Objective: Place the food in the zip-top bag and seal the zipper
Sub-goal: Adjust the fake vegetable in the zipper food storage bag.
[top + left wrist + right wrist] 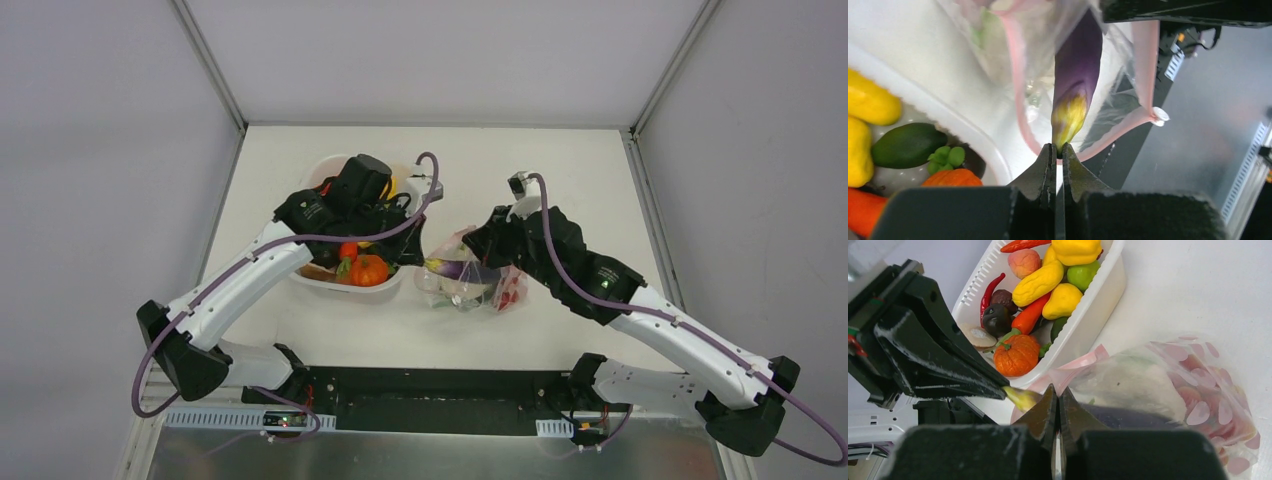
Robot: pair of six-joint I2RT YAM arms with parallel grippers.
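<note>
Touching the eggplant (1075, 75), left end effector (1058, 146) sits closed.

Purple yellow-tipped eggplant (1075, 70), clear bag (1138, 375), pink zipper (1015, 75), orange pumpkin (1016, 354), white tub (1098, 300)

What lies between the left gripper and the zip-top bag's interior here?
A purple eggplant: its yellow end meets the shut left gripper, its body passing the pink zipper into the zip-top bag. Clearest in the left wrist view.
</note>
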